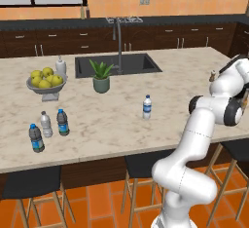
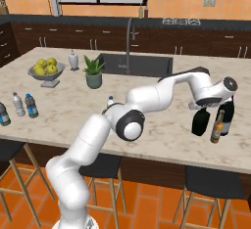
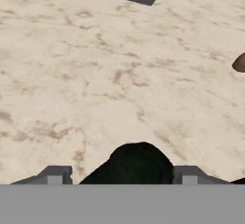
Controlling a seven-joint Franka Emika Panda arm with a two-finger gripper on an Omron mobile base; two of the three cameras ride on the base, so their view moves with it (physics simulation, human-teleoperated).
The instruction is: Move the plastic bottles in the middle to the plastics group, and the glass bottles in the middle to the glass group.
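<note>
The squat glossy black bottle [image 2: 199, 123] stands on the counter at the right, close beside the slim amber bottle [image 2: 216, 126] and the tall dark-and-red bottle [image 2: 228, 118]. My gripper [image 2: 203, 109] hangs just over its neck, open. In the hand view the black bottle [image 3: 139, 163] rises between the spread fingertips [image 3: 55, 175], with a gap on its left side. The clear blue-capped water bottle [image 1: 147, 107] stands alone mid-counter. At the far left stand two dark blue-labelled bottles [image 1: 35, 138] [image 1: 62, 122] with a pale bottle [image 1: 45, 124] between them.
A fruit bowl [image 1: 46, 88], a white soap dispenser [image 1: 61, 66] and a potted plant [image 1: 101, 77] stand near the sink [image 1: 116, 65]. A small shaker [image 1: 212, 76] sits at the counter's right end. Stools line the counter's front edge.
</note>
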